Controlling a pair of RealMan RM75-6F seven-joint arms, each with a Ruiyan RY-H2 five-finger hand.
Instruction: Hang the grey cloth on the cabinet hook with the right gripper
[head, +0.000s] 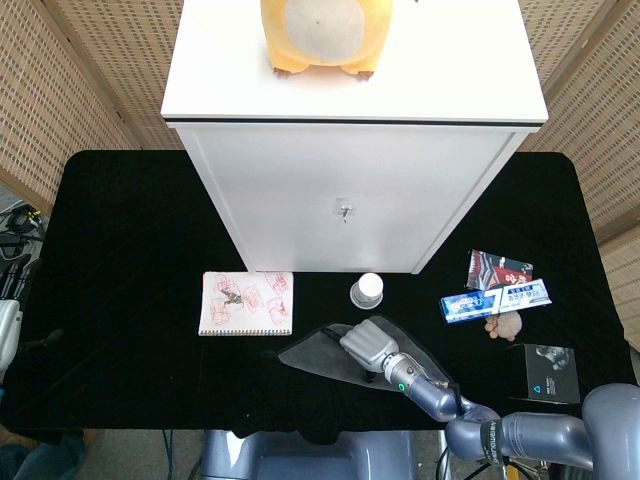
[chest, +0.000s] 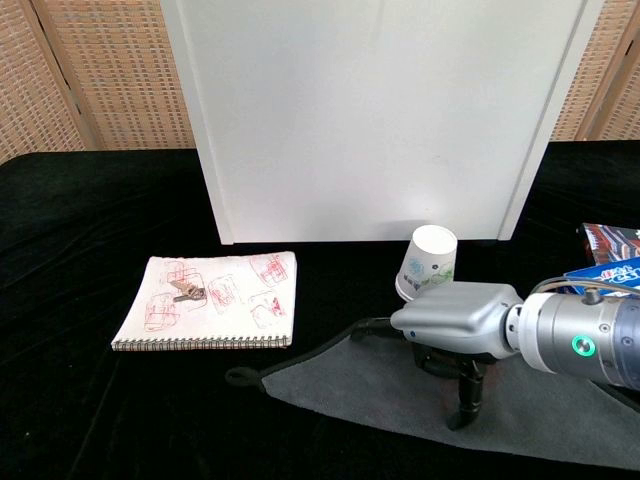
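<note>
My right hand (chest: 455, 335) hung over the grey cloth (chest: 380, 390), which lay flat on the table under it; its fingers (chest: 468, 395) pointed down, spread, touching the cloth

The right hand (chest: 455, 333) has a smooth silver-grey shell over its back, with slim black fingers (chest: 466, 398) beneath. Behind it sits a round silver wrist (chest: 570, 345) ringed by a dark band and carrying a small glowing green light, then a rounded grey-blue forearm (head: 520, 438). The left hand (head: 8, 320) shows a pale grey shell and black fingers (head: 18, 268)
</note>
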